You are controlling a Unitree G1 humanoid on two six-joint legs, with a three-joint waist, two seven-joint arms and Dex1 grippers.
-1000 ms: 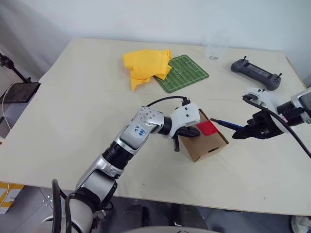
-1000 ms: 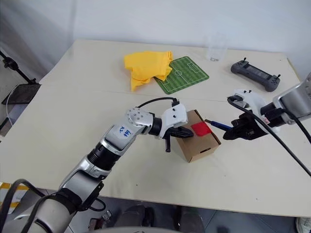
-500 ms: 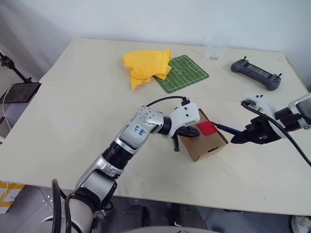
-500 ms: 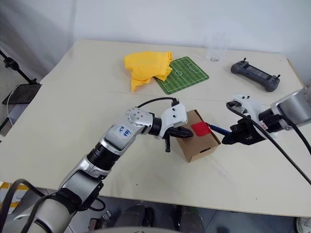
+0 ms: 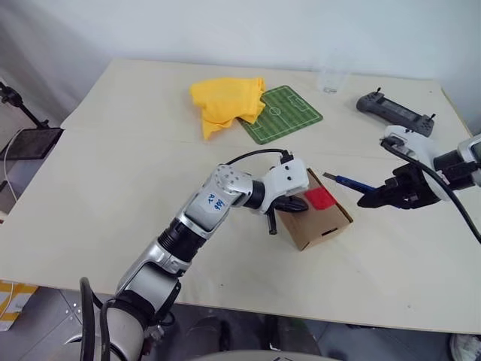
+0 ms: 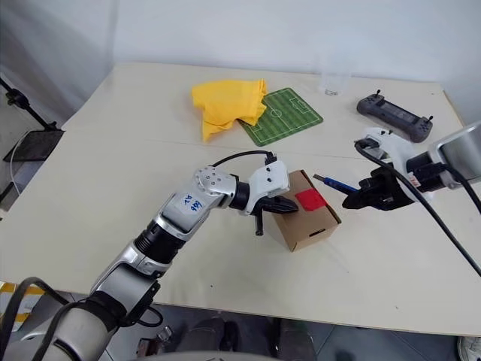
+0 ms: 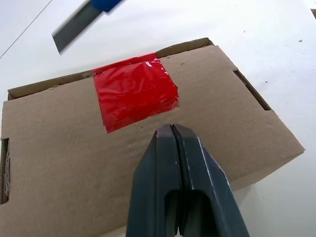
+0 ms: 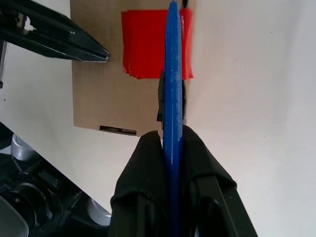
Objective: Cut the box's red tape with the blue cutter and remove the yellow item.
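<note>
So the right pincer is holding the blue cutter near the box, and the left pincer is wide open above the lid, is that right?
Not quite. The left pincer is shut, fingers pressed together over the box lid, as the left wrist view shows. The right pincer does hold the blue cutter near the box.

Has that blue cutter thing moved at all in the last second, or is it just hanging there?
Yes. The blue cutter, shut in the right gripper, dipped toward the red tape and has lifted back, now farther from the box.
</note>
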